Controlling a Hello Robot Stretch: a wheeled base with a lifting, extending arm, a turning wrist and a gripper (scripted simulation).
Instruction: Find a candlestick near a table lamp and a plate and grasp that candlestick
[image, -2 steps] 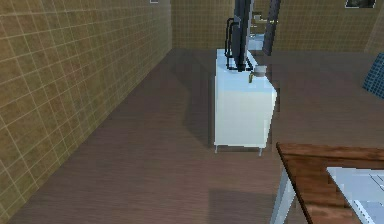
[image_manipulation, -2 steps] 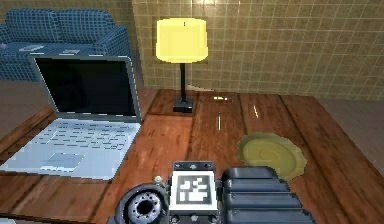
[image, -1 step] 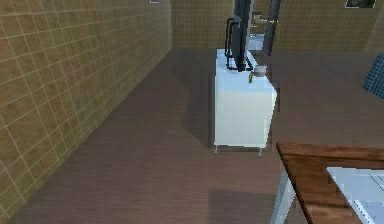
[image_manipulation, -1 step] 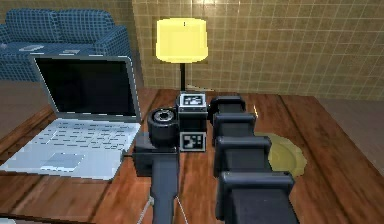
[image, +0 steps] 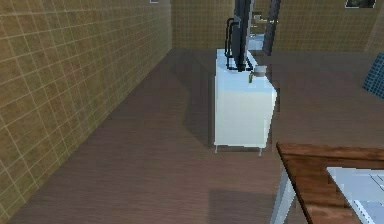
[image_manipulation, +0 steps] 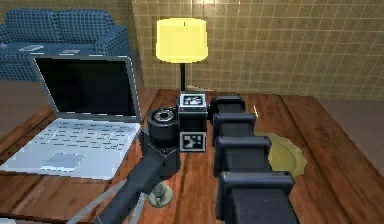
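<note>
Where the dark arm (image_manipulation: 250, 170) reached over the wooden table (image_manipulation: 330, 130), its gripper (image_manipulation: 112, 203) hung low, and whether it held anything, or how its fingers stood, could not be told; a small pale thing (image_manipulation: 160, 195), perhaps the candlestick, sat on the wood just beside it. Farther out lay a yellowish plate (image_manipulation: 290, 155) and a laptop (image_manipulation: 85, 120), then the yellow-shaded table lamp (image_manipulation: 180, 40), a blue sofa (image_manipulation: 60, 40) beyond

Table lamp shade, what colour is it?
The drum-shaped lampshade is plain yellow, best in the arm side view.
</note>
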